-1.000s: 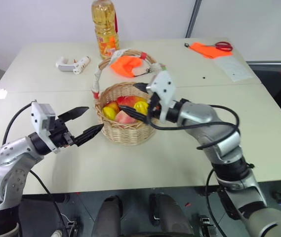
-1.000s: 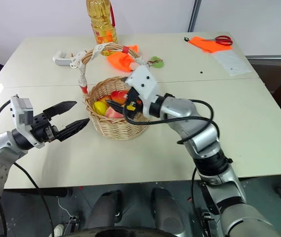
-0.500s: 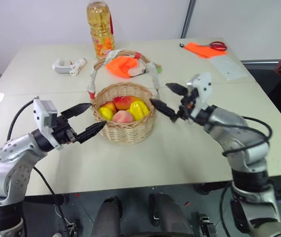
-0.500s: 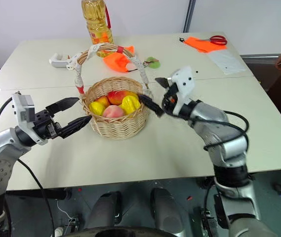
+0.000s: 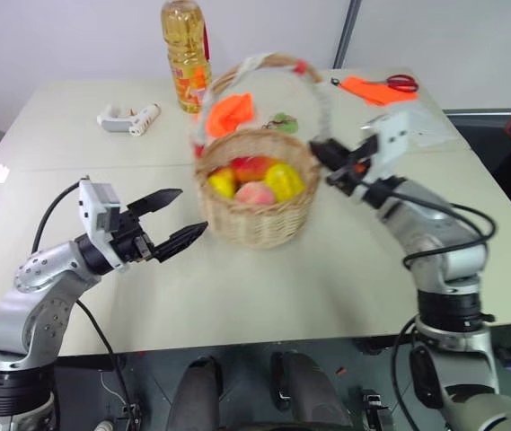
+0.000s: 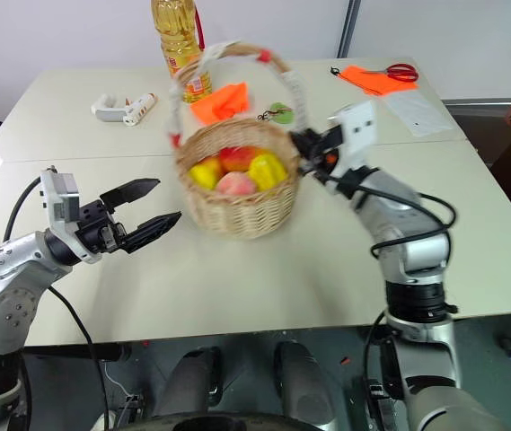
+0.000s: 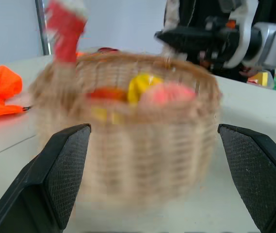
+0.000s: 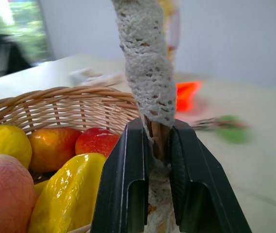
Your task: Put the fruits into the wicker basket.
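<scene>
STEP: fruits loaded, basket being handled | THING: round tan woven wicker basket lifted off the table, toy fruits inside | RIGHT: right gripper, jaws clamped on white-wrapped handle base | LEFT: left gripper, jaws apart beside basket | NEXT: likely release handle gently.

**Woven wicker, lace wrap and glossy toy fruit**

The wicker basket was rough tan weave, its handle wrapped in white, lace-like openwork cloth. The fruits looked like shiny moulded plastic, the peach duller and mottled. The left gripper's fingers were matt black with finely textured pads. The table was smooth, matt beige.
</scene>
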You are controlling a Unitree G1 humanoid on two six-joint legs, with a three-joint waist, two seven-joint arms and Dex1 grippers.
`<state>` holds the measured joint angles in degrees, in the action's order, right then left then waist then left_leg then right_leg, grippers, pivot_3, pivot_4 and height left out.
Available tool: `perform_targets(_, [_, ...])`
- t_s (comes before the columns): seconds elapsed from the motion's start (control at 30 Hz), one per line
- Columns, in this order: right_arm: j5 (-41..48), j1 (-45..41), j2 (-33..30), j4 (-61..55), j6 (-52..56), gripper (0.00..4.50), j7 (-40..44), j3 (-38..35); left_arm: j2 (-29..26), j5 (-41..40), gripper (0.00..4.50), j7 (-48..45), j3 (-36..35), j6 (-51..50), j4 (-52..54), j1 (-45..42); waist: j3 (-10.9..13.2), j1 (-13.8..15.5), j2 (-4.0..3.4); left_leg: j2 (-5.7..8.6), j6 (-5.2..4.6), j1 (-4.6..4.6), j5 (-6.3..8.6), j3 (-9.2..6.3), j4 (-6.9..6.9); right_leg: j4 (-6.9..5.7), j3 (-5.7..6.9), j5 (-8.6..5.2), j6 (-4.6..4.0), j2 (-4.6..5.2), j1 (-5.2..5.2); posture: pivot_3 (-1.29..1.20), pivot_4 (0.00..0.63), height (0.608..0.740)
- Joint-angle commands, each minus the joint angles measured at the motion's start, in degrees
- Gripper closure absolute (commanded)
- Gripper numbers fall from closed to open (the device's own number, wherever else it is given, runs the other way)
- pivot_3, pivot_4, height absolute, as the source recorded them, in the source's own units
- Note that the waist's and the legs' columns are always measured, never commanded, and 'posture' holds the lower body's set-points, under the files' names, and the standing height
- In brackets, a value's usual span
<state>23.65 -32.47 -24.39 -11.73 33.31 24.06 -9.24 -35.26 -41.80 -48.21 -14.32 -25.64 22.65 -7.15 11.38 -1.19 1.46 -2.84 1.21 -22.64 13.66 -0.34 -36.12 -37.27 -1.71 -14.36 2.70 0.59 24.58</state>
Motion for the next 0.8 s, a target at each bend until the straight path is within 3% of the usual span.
perform_targets(0.03, [-4.2,-0.24,-4.61,3.73,-5.16,4.44,-5.0,-7.88,0.44,0.06,0.0,-0.09,0.57,1.18,0.52,-1.69,0.0,0.17,0.0,0.0,0.0,0.0,0.0,0.0,0.0,0.01,0.0,0.0,0.0,0.0,0.0,0.0,0.15,0.74])
perform_targets(0.13, [-8.82,-0.15,-8.25,11.79,-9.89,4.44,-10.35,-12.36,1.3,0.7,0.0,-0.39,2.19,1.51,-0.73,-3.7,0.0,0.47,0.0,0.04,0.0,-0.01,0.0,0.01,-0.01,0.05,-0.01,0.0,-0.01,0.01,-0.02,0.0,0.15,0.74])
perform_targets(0.3, [-9.78,-1.31,-8.07,19.63,-14.43,4.44,-15.05,-16.05,3.27,1.08,0.0,0.24,4.09,1.63,-1.54,-6.96,0.02,-0.25,-0.04,0.06,-0.01,0.03,0.0,0.06,0.05,0.05,-0.14,0.1,0.17,-0.03,-0.01,0.0,0.15,0.74])
perform_targets(0.33, [-9.63,-1.14,-8.11,20.26,-15.05,3.37,-14.94,-16.33,3.58,1.22,0.0,0.45,4.33,1.57,-1.55,-7.33,0.02,-0.49,-0.05,0.05,-0.02,0.1,0.01,0.09,0.08,0.02,-0.19,0.11,0.18,-0.05,-0.01,0.0,0.15,0.74])
perform_targets(0.37, [-9.44,-0.74,-8.21,20.33,-15.47,3.01,-14.72,-16.47,3.82,1.38,0.0,0.56,4.53,1.49,-1.55,-7.57,0.02,-0.81,-0.06,0.05,-0.02,0.13,0.01,0.09,0.11,-0.01,-0.22,0.12,0.2,-0.06,-0.01,0.0,0.15,0.74])
perform_targets(0.53, [-8.1,2.79,-9.19,16.56,-15.56,0.36,-11.98,-16.52,4.04,1.98,0.0,0.3,5.06,1.18,-1.77,-7.61,0.01,-1.36,-0.06,0.01,-0.03,0.19,0.01,0.08,0.15,-0.09,-0.3,0.12,0.23,-0.11,-0.02,0.0,0.15,0.74])
perform_targets(0.57, [-7.4,4.74,-9.88,14.89,-15.61,0.07,-10.21,-16.97,3.86,1.94,0.0,0.13,4.83,1.13,-1.9,-7.32,0.01,-1.32,-0.07,0.01,-0.03,0.19,0.01,0.07,0.14,-0.09,-0.3,0.11,0.24,-0.11,-0.02,0.0,0.15,0.74])
perform_targets(0.8, [0.08,18.6,-12.96,6.06,-13.28,0.07,-0.41,-22.81,1.5,3.48,0.0,0.76,1.93,0.71,-4.17,-3.96,0.01,-1.0,-0.08,0.07,-0.04,0.15,0.02,0.11,0.07,-0.05,-0.29,0.06,0.3,-0.03,-0.06,0.0,0.15,0.74])
